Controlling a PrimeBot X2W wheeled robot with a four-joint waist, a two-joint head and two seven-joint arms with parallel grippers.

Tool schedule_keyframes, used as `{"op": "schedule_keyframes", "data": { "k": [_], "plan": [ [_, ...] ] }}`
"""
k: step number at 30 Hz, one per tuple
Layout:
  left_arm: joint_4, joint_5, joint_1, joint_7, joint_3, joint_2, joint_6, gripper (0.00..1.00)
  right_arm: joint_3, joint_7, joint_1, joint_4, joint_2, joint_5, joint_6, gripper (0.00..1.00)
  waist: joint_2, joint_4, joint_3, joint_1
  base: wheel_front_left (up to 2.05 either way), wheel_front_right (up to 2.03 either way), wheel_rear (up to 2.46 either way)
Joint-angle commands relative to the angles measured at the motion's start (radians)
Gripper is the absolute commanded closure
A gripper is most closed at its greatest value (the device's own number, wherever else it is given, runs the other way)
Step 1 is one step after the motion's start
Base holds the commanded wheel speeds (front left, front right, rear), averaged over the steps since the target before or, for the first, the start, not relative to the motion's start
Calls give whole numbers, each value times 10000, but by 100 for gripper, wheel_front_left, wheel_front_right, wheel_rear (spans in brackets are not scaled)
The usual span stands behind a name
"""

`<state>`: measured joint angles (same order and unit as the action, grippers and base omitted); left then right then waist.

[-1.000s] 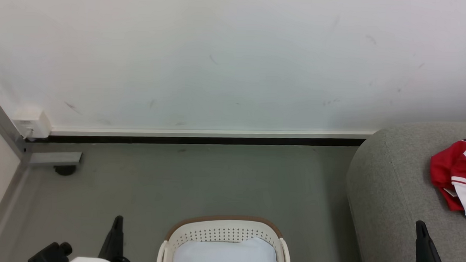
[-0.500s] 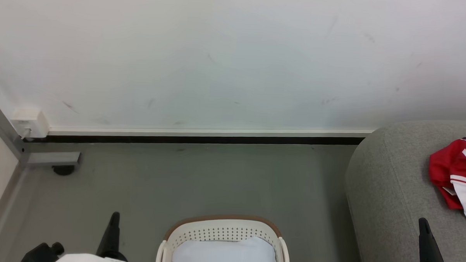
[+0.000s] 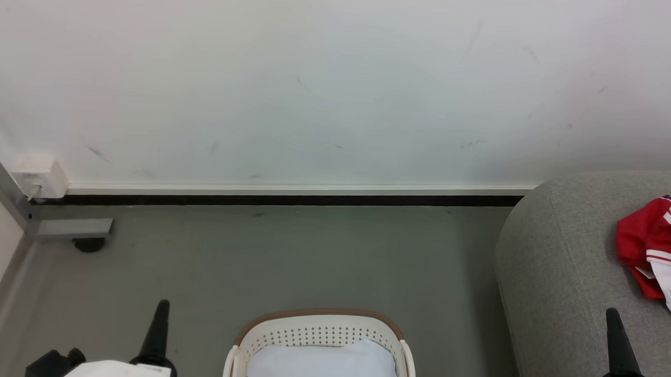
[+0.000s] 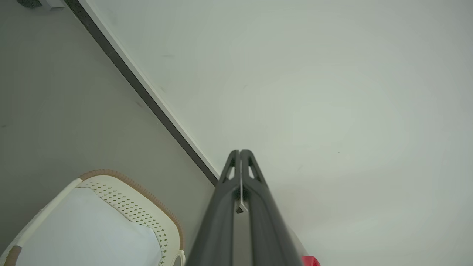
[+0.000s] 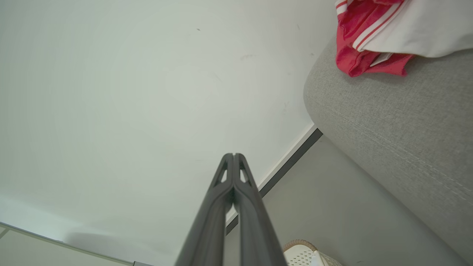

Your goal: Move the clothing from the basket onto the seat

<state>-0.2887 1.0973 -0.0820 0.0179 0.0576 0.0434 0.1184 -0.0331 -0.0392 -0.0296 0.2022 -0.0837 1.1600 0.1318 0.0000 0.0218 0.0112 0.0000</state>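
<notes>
Head view: clothing (image 3: 649,244) lies on the seat (image 3: 561,285) and the basket (image 3: 320,313) holds a pale liner (image 3: 318,366), so my left fingers (image 3: 161,316) and right fingers (image 3: 615,332) rest closed, empty.

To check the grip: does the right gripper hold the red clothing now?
No, the right gripper is shut on nothing, and the clothing lies apart from it on the seat.
</notes>
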Motion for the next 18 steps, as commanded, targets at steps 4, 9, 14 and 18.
{"op": "schedule_keyframes", "data": {
  "k": [4,9,14,18],
  "plan": [
    [152,644,-202,-147,103,75,60,100,-102,168,-260,-1,8,578,-10,100,0,-16,-10,0,0,0,0],
    [181,1055,-214,-258,149,78,55,100,-150,279,-325,35,20,923,-11,100,0,-30,-19,0,0,0,0],
    [213,1539,-232,-372,197,82,66,100,-208,395,-382,80,40,1373,-12,100,0,-47,-31,0,0,0,0],
    [241,1872,-242,-465,235,84,75,100,-251,506,-410,113,50,1688,-13,100,0,-62,-40,0,0,0,0]
  ]
}}
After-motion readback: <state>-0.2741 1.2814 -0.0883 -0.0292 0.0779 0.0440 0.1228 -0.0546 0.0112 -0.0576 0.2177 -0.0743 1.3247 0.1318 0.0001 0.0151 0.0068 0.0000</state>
